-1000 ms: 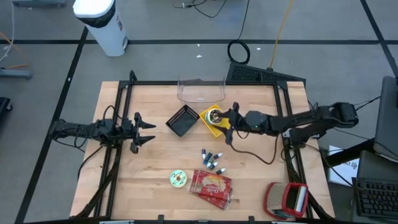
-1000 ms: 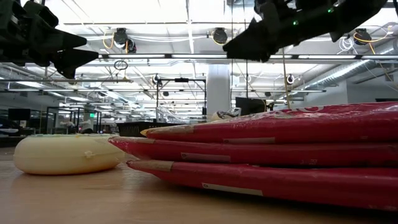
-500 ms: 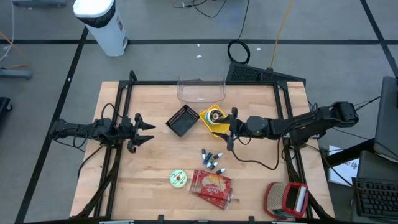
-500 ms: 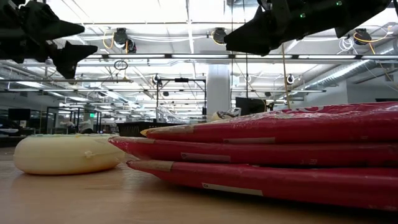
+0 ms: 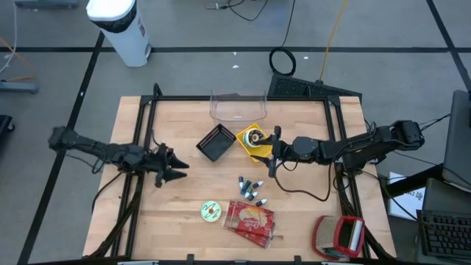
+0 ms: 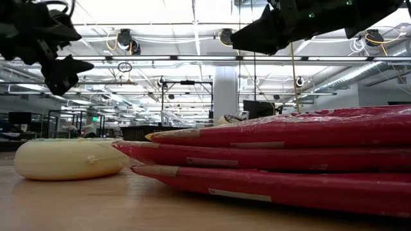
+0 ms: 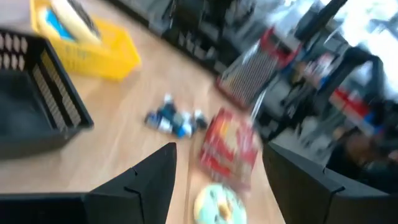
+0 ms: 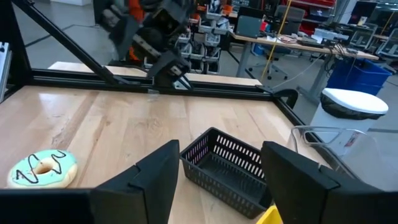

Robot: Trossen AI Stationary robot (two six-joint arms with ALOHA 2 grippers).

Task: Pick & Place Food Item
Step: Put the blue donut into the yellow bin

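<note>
Sitting near the middle of the pale wooden table (image 5: 309, 213) is one square black plastic basket (image 5: 216, 142) with slatted, ribbed walls, and I place everything else from it. Just beside it, toward the right arm, one bright yellow plastic bin (image 5: 252, 143) holds a food item I cannot make out. Behind the basket stands one clear, glossy plastic tub (image 5: 237, 106). In front of it lies one small cluster of blue-and-white pieces (image 5: 250, 188), too small to count. Farther forward are one round ring doughnut with pale green icing (image 5: 210, 211) and one stack of three flat, shiny red snack packets (image 5: 251, 221), side by side. At the far front corner, well apart from the basket, rests one red woven holder (image 5: 339, 235).

Two dark grippers are here. The left gripper (image 5: 174, 168) hangs in front of the basket on its left, fingers apart and empty. The right gripper (image 5: 273, 154) hovers just beyond the yellow bin, fingers spread, holding nothing.
</note>
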